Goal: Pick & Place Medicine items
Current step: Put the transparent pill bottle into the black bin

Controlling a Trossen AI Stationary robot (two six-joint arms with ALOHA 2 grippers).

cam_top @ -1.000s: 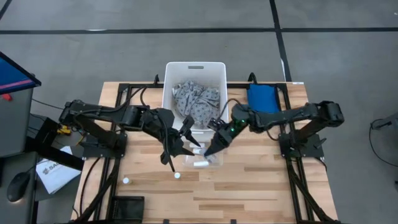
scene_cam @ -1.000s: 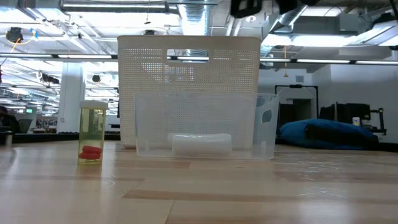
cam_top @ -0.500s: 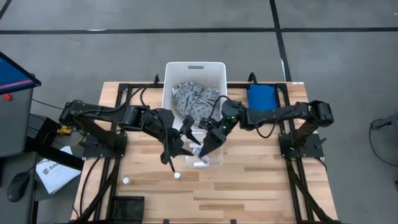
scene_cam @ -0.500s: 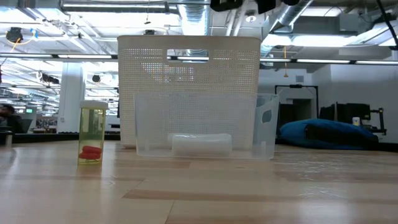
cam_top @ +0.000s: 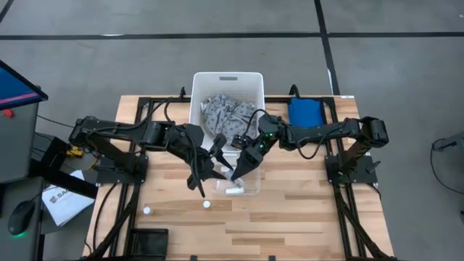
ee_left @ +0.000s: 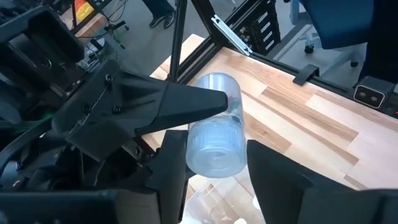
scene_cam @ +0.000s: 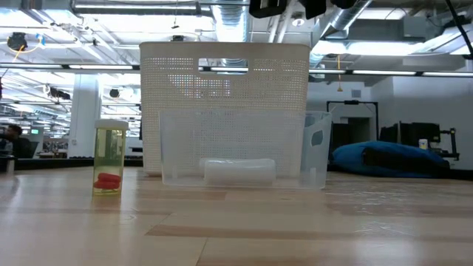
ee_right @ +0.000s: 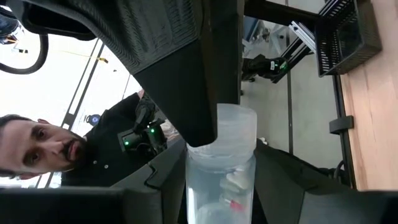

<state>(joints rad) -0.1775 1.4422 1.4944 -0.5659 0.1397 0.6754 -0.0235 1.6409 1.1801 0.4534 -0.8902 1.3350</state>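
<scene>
Above the middle of the wooden slatted table (cam_top: 304,217), the two dark arms meet over a clear plastic tub (cam_top: 236,183) that stands just near of the tall white perforated bin (cam_top: 226,81). The left gripper (ee_left: 210,158) is closed on a small clear cylindrical medicine vial (ee_left: 216,134), its two dark fingers pressing the vial's sides. The right gripper (ee_right: 217,165) is clamped on the same vial (ee_right: 221,168) from the opposite side, so both tools hold it in the air above the tub; something small and pale with a red spot shows inside it.

In the tub lies a white finger-sized cylinder (scene_cam: 239,171), on its side against the floor. Left of the tub, an upright yellow-tinted vial with a white cap (scene_cam: 111,157) holds red contents at the bottom. Two tiny white round bottles (cam_top: 206,204) (cam_top: 146,211) rest on the table's near left part, well apart. Grey patterned cloth (cam_top: 228,117) fills the bin, and a blue rectangular padded pouch (cam_top: 304,114) lies at the far right. A person (ee_right: 56,152) shows beyond the table.
</scene>
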